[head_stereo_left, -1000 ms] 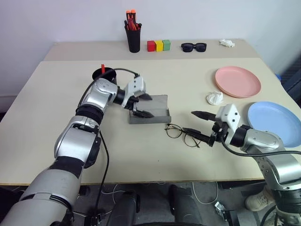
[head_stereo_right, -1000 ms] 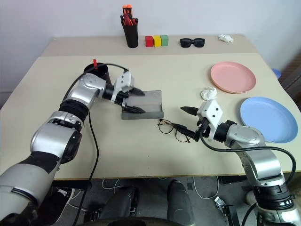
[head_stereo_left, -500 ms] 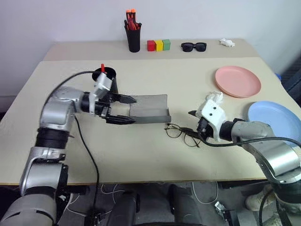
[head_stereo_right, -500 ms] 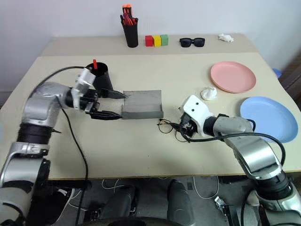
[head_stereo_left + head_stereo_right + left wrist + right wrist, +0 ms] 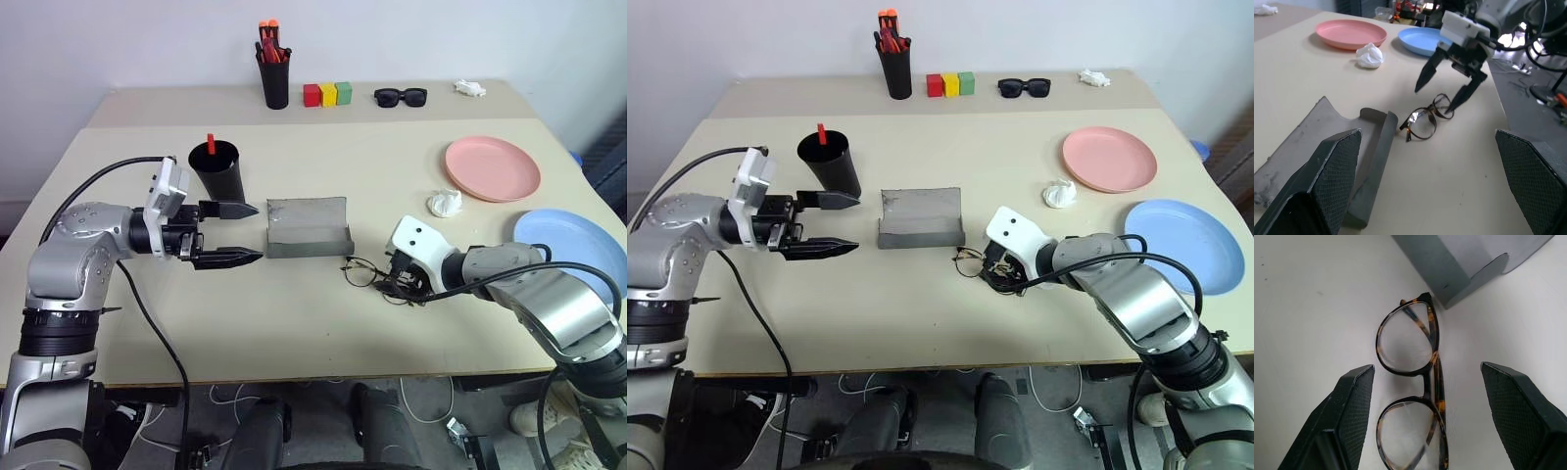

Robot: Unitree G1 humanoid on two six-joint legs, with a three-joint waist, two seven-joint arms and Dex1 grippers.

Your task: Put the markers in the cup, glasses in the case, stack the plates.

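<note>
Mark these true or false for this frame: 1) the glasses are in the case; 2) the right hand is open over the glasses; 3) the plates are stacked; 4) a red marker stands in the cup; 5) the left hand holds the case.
1) False: the glasses lie on the table beside the open case.
2) True: right hand, glasses between its fingers.
3) False: pink plate and blue plate lie apart.
4) True: marker, cup.
5) False: left hand is open, clear of it.

the cup stands left of the case; the glasses lie just right, before it.
</note>
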